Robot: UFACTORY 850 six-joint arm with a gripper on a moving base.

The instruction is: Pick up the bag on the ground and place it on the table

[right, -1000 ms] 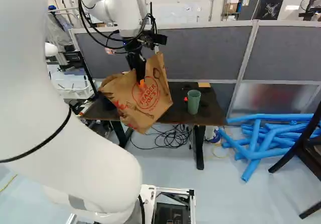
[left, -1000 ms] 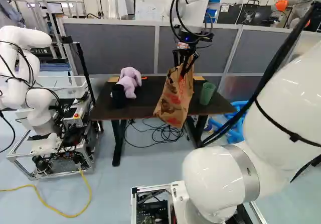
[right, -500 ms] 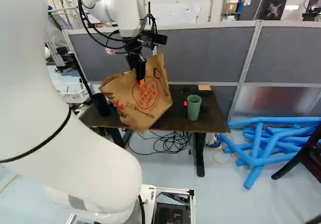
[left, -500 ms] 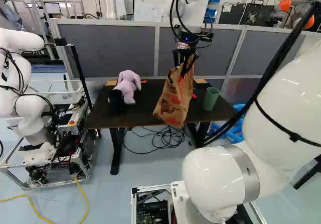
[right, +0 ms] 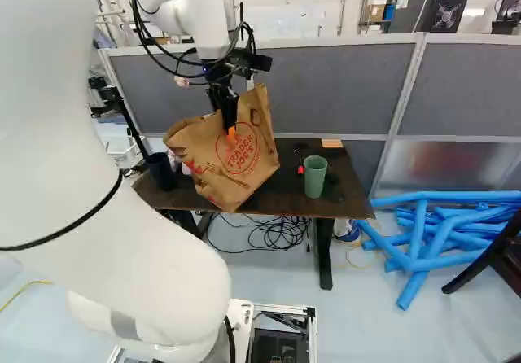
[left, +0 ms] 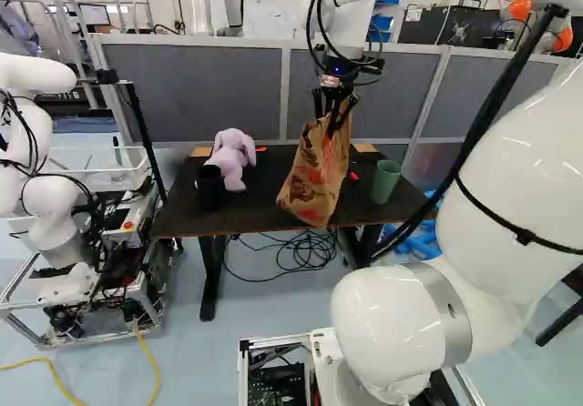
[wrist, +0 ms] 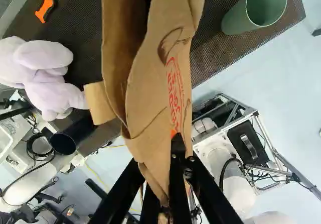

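At the near edge of the table (right: 346, 196), the bag (left: 314, 183) hangs pinched in the gripper (right: 231, 127); the carry seems in hand, and next it should go fully over the table before lowering

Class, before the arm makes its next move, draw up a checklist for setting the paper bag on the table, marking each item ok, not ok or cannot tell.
1. Paper bag gripped between both fingers of the gripper: ok.
2. Bag lifted off the floor: ok.
3. Bag hanging upright: not ok; it tilts in the right base view.
4. Bare tabletop between plush toy and green cup: ok.
5. Whole bag base over the tabletop: cannot tell.
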